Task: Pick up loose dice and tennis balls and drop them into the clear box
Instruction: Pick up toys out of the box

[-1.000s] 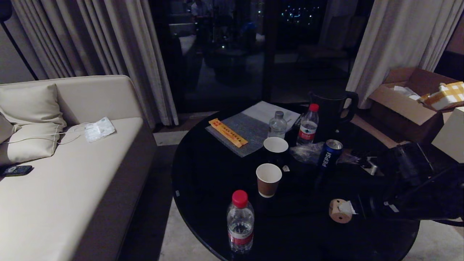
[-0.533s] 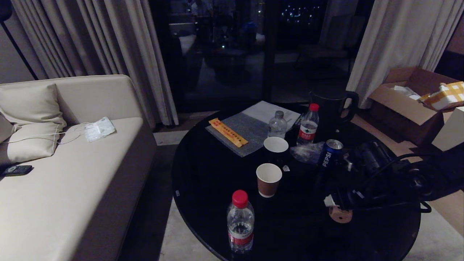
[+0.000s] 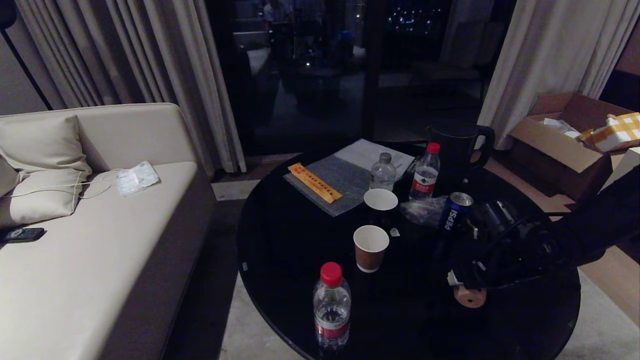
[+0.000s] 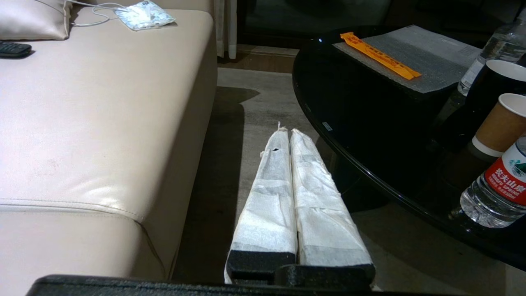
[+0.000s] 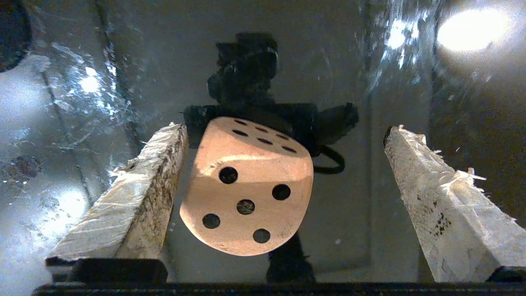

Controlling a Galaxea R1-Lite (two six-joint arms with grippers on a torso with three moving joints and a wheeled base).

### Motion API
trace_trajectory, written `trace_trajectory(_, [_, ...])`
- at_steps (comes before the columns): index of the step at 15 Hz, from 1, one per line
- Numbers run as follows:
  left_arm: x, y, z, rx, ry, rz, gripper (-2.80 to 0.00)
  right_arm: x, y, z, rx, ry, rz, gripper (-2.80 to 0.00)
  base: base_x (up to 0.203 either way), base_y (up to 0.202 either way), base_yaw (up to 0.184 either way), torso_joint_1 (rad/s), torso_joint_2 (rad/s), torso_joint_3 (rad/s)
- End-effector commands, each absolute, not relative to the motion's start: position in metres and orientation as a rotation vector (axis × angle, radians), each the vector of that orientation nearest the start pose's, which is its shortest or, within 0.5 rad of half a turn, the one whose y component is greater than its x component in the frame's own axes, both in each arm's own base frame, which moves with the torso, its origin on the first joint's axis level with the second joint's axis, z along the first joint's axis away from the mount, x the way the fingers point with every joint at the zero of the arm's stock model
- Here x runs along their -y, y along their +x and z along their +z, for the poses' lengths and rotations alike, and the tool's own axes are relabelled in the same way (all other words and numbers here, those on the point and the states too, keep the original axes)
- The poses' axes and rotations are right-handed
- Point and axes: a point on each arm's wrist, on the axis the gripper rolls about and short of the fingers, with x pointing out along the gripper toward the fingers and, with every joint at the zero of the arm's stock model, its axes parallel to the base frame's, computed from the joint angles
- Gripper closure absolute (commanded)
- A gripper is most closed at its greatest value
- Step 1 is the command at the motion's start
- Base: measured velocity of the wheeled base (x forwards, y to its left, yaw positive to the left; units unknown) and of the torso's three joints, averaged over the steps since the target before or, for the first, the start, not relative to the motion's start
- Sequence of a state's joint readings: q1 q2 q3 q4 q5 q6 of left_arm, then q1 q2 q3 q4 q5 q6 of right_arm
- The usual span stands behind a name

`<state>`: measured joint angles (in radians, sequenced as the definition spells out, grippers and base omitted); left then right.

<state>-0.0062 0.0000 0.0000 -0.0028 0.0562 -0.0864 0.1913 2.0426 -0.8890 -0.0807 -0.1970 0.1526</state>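
The right tool (image 5: 283, 172) is hanging wide open around the tan die (image 5: 246, 189) near the worktop's (image 3: 300, 240) right edge; the left tool (image 4: 287, 135) is sitting closed, empty, off the worktop.

A die (image 3: 470, 296) is sitting on the round table (image 3: 280, 250) near its right front edge — directly under the right gripper (image 3: 462, 280), between its spread fingers (image 5: 139, 197), closer to one. Left of it a paper cup (image 3: 370, 247) is standing, with a water bottle (image 3: 331, 305) in front; a Pepsi can (image 3: 455, 212) is standing behind the die. The sofa (image 3: 100, 240) is lying left of the table — the left gripper (image 4: 285, 135) is hanging between them.
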Motion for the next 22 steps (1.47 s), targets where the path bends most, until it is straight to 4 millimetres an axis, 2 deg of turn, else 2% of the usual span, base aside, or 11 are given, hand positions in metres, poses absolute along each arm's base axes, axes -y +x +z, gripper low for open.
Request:
trace_trajectory(1, [-0.001,-0.023,0.075,0.002,-0.087,0.051,0.0,-0.057,0.319,0.048,-1.067,-0.055,-0.093,-2.8,0.0,0.0,0.0,0.0,0.0,0.0])
trace_trajectory(8, [-0.001,-0.023,0.075,0.002,-0.087,0.051,0.0,-0.059,0.3,0.048,-1.226,-0.072,-0.115,-2.8,0.0,0.0,0.0,0.0,0.0,0.0])
trace_trajectory(17, [-0.001,-0.023,0.075,0.002,-0.087,0.051,0.0,-0.066,0.314,0.048,-1.186,-0.046,-0.118,-2.8,0.0,0.0,0.0,0.0,0.0,0.0])
trace_trajectory(18, [-0.001,-0.023,0.075,0.002,-0.087,0.051,0.0,-0.067,0.318,0.048,-1.177,-0.044,-0.117,0.0,0.0,0.0,0.0,0.0,0.0,0.0])
trace_trajectory(22, [-0.001,-0.023,0.075,0.002,-0.087,0.051,0.0,-0.069,0.319,0.044,-1.19,-0.054,-0.118,0.0,0.0,0.0,0.0,0.0,0.0,0.0])
